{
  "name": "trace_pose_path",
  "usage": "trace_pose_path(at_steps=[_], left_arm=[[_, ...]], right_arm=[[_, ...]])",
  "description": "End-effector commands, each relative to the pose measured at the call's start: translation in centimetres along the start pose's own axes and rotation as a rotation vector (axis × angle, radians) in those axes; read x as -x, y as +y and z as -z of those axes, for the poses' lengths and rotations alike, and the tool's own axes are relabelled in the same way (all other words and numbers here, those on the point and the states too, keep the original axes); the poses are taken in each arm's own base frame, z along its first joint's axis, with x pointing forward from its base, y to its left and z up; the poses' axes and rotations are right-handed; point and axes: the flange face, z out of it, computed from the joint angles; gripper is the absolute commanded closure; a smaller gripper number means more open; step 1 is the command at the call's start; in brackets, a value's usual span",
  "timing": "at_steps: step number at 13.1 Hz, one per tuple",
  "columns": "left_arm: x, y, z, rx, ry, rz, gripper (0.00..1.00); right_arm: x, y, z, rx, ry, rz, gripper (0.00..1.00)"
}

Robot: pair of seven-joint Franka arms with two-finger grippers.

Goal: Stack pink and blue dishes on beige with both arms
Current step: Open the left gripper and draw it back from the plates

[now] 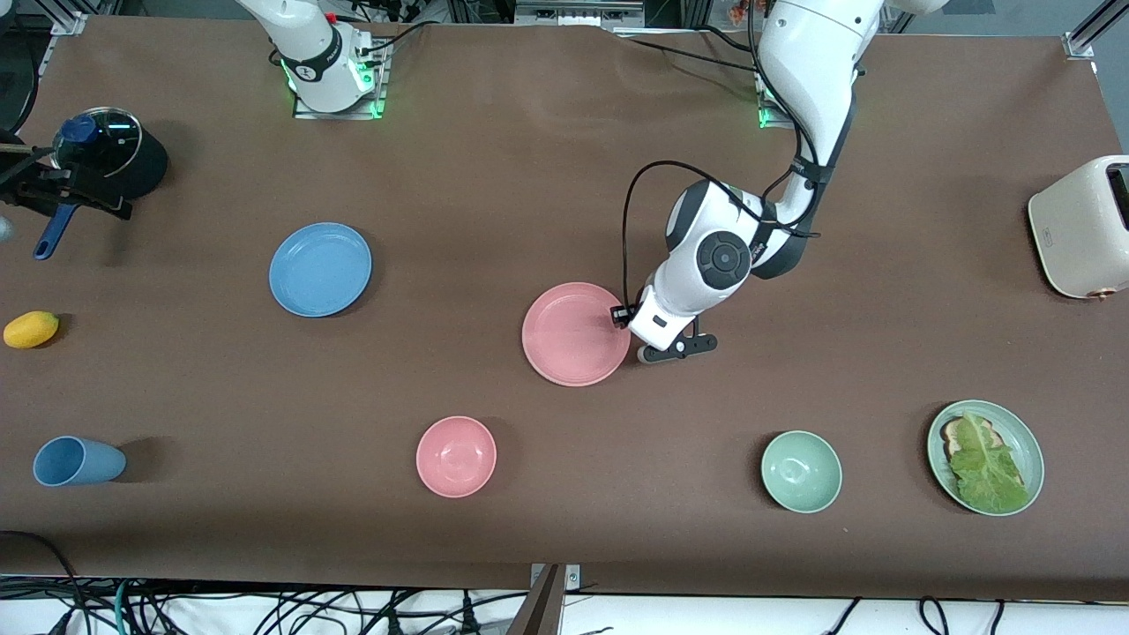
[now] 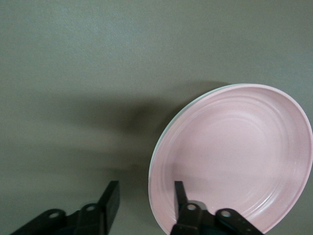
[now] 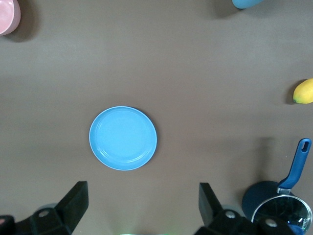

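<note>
**Pink looks stacked, blue is yours next**

Front: your left gripper (image 1: 675,347) sits at three o'clock of the pale pink round plate (image 1: 573,333), and the sky-blue round plate (image 1: 320,269) lies at its ten o'clock. Left wrist: the fingers (image 2: 179,196) stand apart astride the pink rim, pinching nothing. The pale edge underneath is probably the beige plate (image 2: 164,137). Right wrist: the right gripper (image 3: 142,203) gapes wide high up, off to one side of blue.
</note>
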Motion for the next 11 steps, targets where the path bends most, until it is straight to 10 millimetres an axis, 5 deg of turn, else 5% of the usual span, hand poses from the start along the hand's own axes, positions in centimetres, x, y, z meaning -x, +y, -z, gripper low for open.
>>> trace_pose_path(at_steps=[1, 5, 9, 11], left_arm=[[-0.9, -0.8, 2.8, 0.004, 0.025, 0.01, 0.34], [-3.5, -3.5, 6.6, -0.065, 0.013, -0.068, 0.26], [-7.3, -9.4, 9.3, -0.07, -0.033, -0.124, 0.15], [-8.5, -12.0, 10.4, -0.068, -0.048, -0.117, 0.05]], right_arm=[[0.1, 0.4, 0.1, 0.013, -0.004, 0.01, 0.0], [-0.3, -0.2, -1.0, 0.019, -0.027, 0.007, 0.0], [-2.0, -0.6, -11.7, 0.007, -0.123, -0.014, 0.0], [-0.7, -0.5, -17.2, -0.002, -0.097, -0.017, 0.0]])
